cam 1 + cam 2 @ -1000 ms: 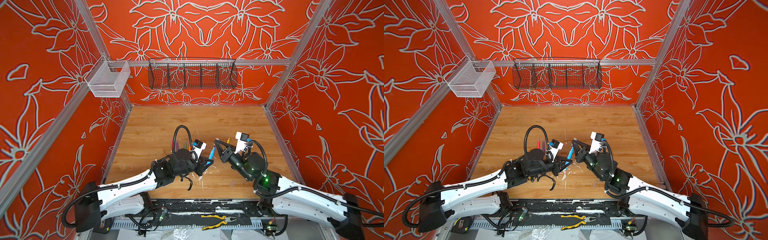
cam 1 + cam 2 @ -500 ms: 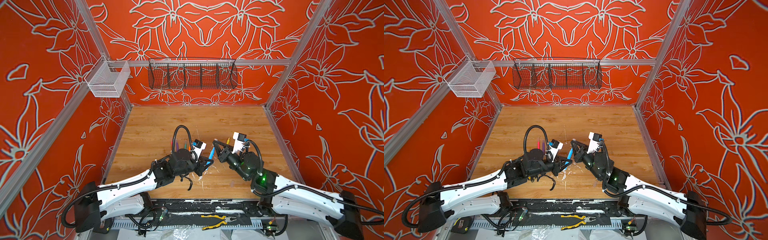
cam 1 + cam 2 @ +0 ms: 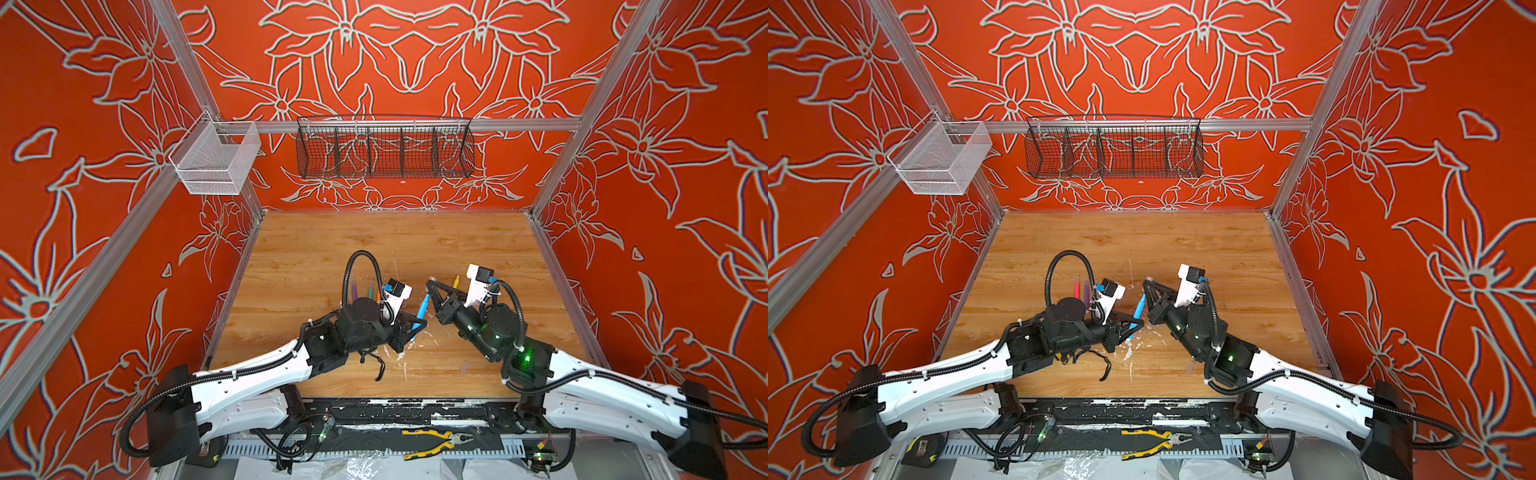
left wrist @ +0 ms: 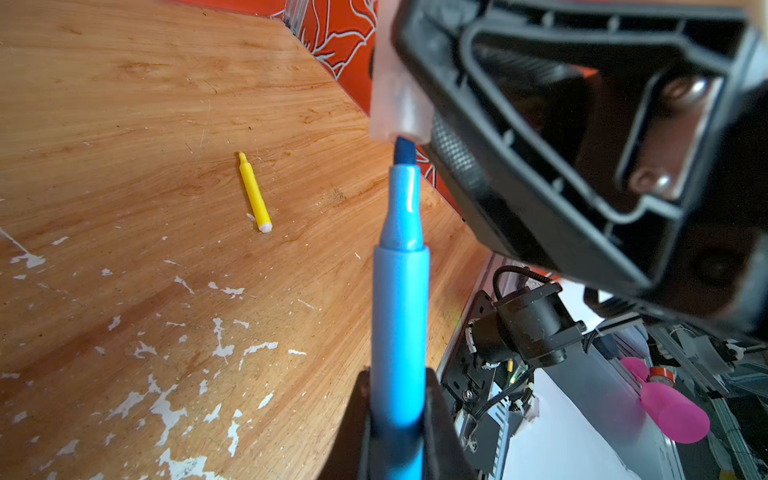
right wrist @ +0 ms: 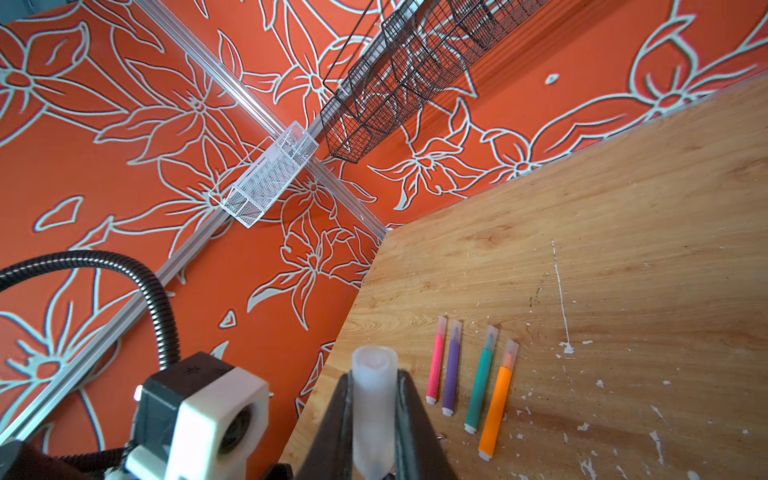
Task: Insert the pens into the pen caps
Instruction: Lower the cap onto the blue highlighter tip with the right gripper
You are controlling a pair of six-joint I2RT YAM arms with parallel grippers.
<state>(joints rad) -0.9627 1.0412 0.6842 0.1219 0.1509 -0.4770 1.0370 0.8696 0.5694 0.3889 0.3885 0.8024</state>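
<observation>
1 blue pen [image 4: 399, 311] is clamped by its barrel in my left gripper [image 4: 397, 415]. It is a thin sky-blue marker with a stepped collar and a dark blue chisel tip, uncapped. My right gripper [image 5: 374, 419] is clamped on 1 pen cap [image 5: 374, 374], a short frosted-clear tube with a round open mouth. In the left wrist view I see the blue tip right at the mouth of that cap; I cannot tell whether it has entered. In both top views the pen slants up from the left claw toward the right one, above the wooden table [image 3: 457, 237] and its white paint flecks [image 4: 224, 345].

4 more pens lie side by side on the table, on the far side of my left arm: pink pen [image 5: 435, 361], purple pen [image 5: 452, 370], teal green pen [image 5: 481, 382], orange pen [image 5: 496, 403]. Each has a clear cap over its tip and a white plug at the other end.

1 yellow pen [image 4: 254, 193] lies alone and uncapped near the right gripper, well apart from those 4.
</observation>
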